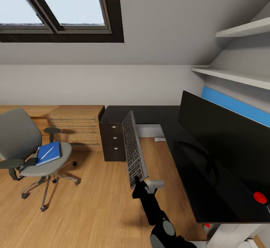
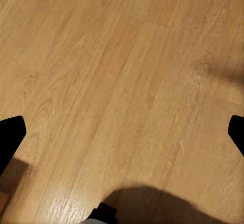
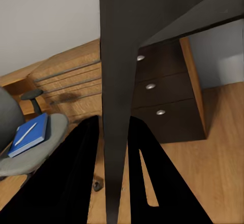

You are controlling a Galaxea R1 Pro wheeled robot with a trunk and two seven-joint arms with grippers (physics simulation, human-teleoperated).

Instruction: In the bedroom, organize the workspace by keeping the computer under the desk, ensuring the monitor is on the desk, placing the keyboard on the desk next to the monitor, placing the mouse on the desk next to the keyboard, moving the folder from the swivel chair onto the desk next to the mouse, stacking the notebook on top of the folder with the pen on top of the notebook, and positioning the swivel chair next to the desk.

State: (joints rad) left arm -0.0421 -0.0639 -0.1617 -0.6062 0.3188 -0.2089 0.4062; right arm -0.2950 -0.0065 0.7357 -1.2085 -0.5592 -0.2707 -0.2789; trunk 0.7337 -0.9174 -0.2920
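- The keyboard (image 1: 134, 148) is held up in the air on its edge, in front of the bench (image 1: 157, 114) and above the wood floor (image 1: 93, 203).
- The right pincer (image 1: 139, 183) is closed on the near end of the keyboard. In the right wrist view the two black fingers (image 3: 76, 178) squeeze the dark keyboard (image 3: 119, 82) between them.
- The monitor (image 1: 225, 135) stands on the black bench, at the right of the keyboard.
- The dark drawers (image 1: 112, 141) with silver knobs sit under the bench.
- The swivel chair (image 1: 26, 146) stands well apart at the left. On its seat lies the blue folder (image 1: 48, 153), with the white pen (image 1: 47, 152) on top.
- The left wrist view shows bare floor (image 2: 122, 82). The left pincer (image 2: 122, 132) is open, its black tips far apart.
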